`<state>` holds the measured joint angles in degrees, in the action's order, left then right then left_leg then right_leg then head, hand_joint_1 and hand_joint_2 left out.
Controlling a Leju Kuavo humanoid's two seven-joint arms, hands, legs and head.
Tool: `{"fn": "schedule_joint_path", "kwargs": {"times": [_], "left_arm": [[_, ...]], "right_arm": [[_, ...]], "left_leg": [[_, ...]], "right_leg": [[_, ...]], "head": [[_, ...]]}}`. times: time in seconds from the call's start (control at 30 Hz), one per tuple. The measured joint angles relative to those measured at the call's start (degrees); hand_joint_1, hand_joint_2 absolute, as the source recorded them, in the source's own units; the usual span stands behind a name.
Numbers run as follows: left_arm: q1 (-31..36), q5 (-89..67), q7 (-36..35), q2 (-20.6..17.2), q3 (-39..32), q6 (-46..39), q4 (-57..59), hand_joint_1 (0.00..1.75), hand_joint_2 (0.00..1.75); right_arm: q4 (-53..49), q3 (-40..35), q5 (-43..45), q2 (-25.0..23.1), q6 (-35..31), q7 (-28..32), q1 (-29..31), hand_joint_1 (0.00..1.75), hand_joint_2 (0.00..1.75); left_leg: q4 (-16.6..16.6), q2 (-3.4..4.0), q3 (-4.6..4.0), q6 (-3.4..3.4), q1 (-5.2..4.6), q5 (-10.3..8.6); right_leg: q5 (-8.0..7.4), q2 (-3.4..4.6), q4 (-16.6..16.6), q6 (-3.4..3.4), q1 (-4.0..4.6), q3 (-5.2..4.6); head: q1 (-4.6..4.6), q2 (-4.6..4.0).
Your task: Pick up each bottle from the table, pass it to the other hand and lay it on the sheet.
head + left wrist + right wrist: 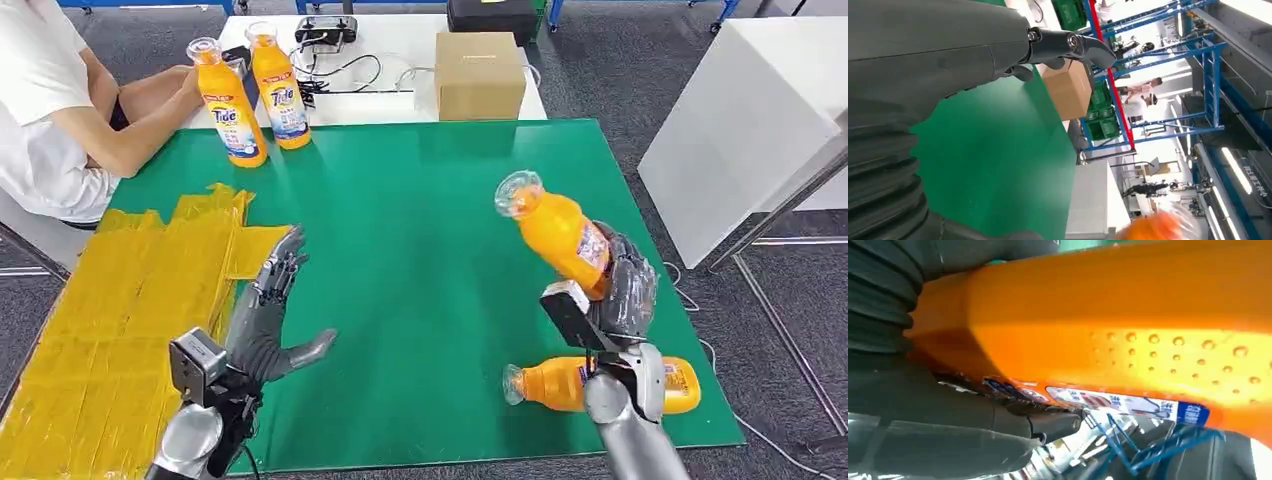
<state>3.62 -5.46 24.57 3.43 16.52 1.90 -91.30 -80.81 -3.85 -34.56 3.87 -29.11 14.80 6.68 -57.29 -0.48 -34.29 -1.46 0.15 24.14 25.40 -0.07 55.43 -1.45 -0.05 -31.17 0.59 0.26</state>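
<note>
My right hand [625, 290] grips an orange bottle [560, 232] above the right side of the green table [420, 250], its clear cap tilted up and to the left. That bottle's orange body [1128, 315] lies close against the right hand [938, 405] in the right wrist view. A second orange bottle [560, 385] lies on its side near the front edge, below that hand. My left hand [268, 315] is open, fingers spread, at the edge of the yellow sheet [110, 310]. Two more orange bottles [232, 105] [280, 90] stand upright at the far left.
A person in a white shirt [50, 110] sits at the far left with a hand by the standing bottles. A cardboard box [480, 75] and cables lie on the white table behind. A white table [750, 120] stands to the right.
</note>
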Motion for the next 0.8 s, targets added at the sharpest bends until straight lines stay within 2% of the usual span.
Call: {"fn": "schedule_joint_path", "kwargs": {"times": [0.07, 0.17, 0.33, 0.5, 0.57, 0.7, 0.8], "left_arm": [[0.0, 0.1, 0.0, -0.1, 0.2, 0.0, 0.0, 0.0, 1.75], [0.1, 0.6, -0.1, -0.2, 0.5, 0.0, 0.2, 0.0, 1.75], [0.2, 0.8, -0.1, -0.4, 1.0, 0.0, 0.3, 0.0, 1.75], [1.3, 2.1, -0.1, -0.6, 1.7, 0.6, 1.2, 0.0, 1.75], [2.2, 2.4, -0.1, -0.6, 2.3, 1.0, 1.8, 0.0, 1.75], [3.8, 3.3, -0.1, -0.6, 4.0, 1.9, 3.0, 0.0, 1.75], [4.6, 3.5, -0.1, -0.6, 4.7, 2.1, 3.5, 0.0, 1.75]], "right_arm": [[-3.5, 0.3, 8.0, -1.3, 3.2, 3.2, -1.6, 1.75, 1.75], [-7.8, 0.2, 20.2, -3.2, 11.7, 6.6, -2.7, 1.75, 1.75], [-10.7, 0.2, 23.3, -4.7, 14.6, 7.3, -3.0, 1.75, 1.75], [-10.4, -1.0, 32.4, -5.5, 27.2, 7.7, -2.4, 1.73, 1.75], [-8.7, -2.4, 33.2, -6.2, 30.6, 7.8, -1.3, 1.73, 1.75], [-3.6, -7.2, 32.6, -7.4, 34.1, 8.5, 1.1, 1.73, 1.75], [-1.0, -9.7, 32.6, -7.8, 34.4, 8.9, 2.1, 1.75, 1.75]], "left_leg": [[0.0, -0.01, -0.02, 0.0, 0.0, 0.0], [0.0, 0.02, -0.01, 0.0, -0.01, 0.0], [0.0, 0.01, 0.0, 0.0, 0.0, -0.01], [0.0, 0.02, -0.02, 0.0, -0.01, -0.01], [0.0, 0.03, -0.01, 0.0, 0.0, -0.01], [0.0, 0.03, -0.01, 0.02, 0.06, -0.02], [0.0, -0.01, -0.01, 0.02, 0.06, -0.03]], "right_leg": [[0.0, -0.01, 0.0, 0.0, 0.0, -0.01], [0.0, 0.02, 0.0, 0.0, -0.01, -0.03], [-0.01, 0.01, 0.0, 0.0, -0.01, -0.01], [-0.01, 0.01, 0.0, 0.0, -0.01, -0.01], [-0.01, 0.02, 0.0, 0.0, 0.0, -0.02], [-0.01, 0.02, 0.0, 0.0, 0.02, -0.02], [-0.01, 0.0, 0.0, 0.01, 0.02, -0.02]], "head": [[0.02, 0.0], [0.0, 0.0], [0.02, 0.0], [0.02, 0.0], [0.02, 0.0], [0.02, 0.0], [0.04, 0.0]]}}
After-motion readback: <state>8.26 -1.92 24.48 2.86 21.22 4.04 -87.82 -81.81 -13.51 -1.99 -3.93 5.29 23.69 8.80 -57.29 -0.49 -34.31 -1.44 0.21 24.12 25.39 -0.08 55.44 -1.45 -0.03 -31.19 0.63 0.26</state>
